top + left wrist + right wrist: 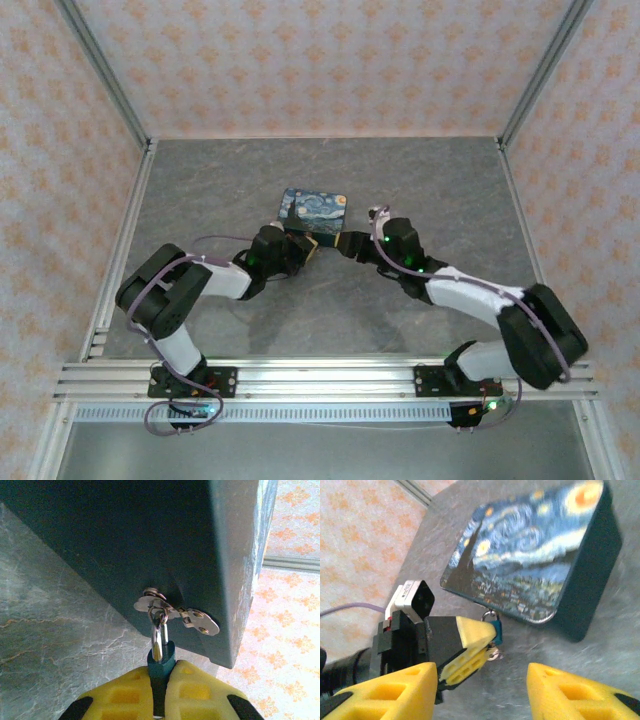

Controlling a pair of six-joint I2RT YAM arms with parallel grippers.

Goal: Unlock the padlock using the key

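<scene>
The padlock [162, 656] is a tiny teal-bodied lock whose silvery shackle runs through the metal hasp [200, 621] on the front of the blue night-sky box [125, 540]. My left gripper [161, 671] is shut on the padlock's body, its yellow fingers pinching it from both sides. In the right wrist view the padlock [496, 631] sits at the left gripper's tips [487, 641], and a small silvery piece [493, 654], which looks like the key, sticks out beneath it. My right gripper [481, 674] stands open a short way in front of it, with nothing between its fingers.
The box [314, 208] lies at the middle of the grey table [200, 190], with both grippers meeting at its near edge: left gripper [312, 247], right gripper [352, 243]. Patterned walls and aluminium frame rails [120, 250] close in the table's sides.
</scene>
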